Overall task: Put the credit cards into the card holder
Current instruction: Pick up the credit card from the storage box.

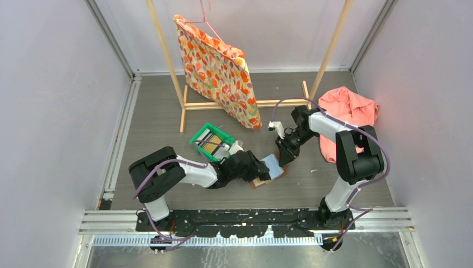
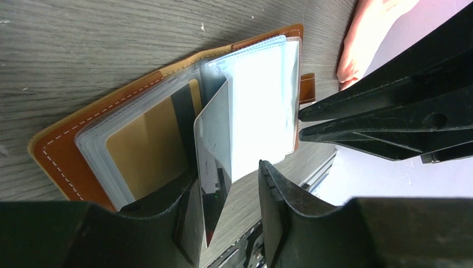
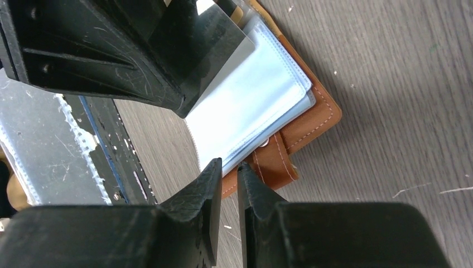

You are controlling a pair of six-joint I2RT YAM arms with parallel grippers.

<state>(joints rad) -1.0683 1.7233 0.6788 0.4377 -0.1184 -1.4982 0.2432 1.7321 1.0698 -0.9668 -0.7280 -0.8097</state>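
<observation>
Closest to my left wrist camera, the left gripper (image 2: 228, 173) is sitting with its two black fingers spread. A thin silvery grey plastic card (image 2: 215, 145) is standing on edge in the gap, leaning against one finger and well clear of the other, so I am reading it as loosely cradled and not pinched. Just beyond it, the small brown leather card holder (image 2: 56, 156) is lying open and flat on the grey wood-grain table (image 2: 83, 33), with its clear plastic sleeves (image 2: 262, 100) fanning upward. A gold-yellow card (image 2: 145, 145) is already sitting inside one sleeve on the near page. The grey card's long axis is running straight away from my left fingers, and its far end is resting in the gutter between the gold card's page and the raised sleeves, so I am judging that the coming push has to follow that axis into a pocket. The right gripper (image 3: 227, 170) is coming in from the opposite side, fingers almost together, with its tips at the sleeves' outer edge beside the brown snap strap (image 3: 276, 162). I cannot tell whether it is nipping a sleeve or only pressing there. My left arm is the nearer one to the card, so I am expecting it to do the feeding while the right steadies the holder.
</observation>
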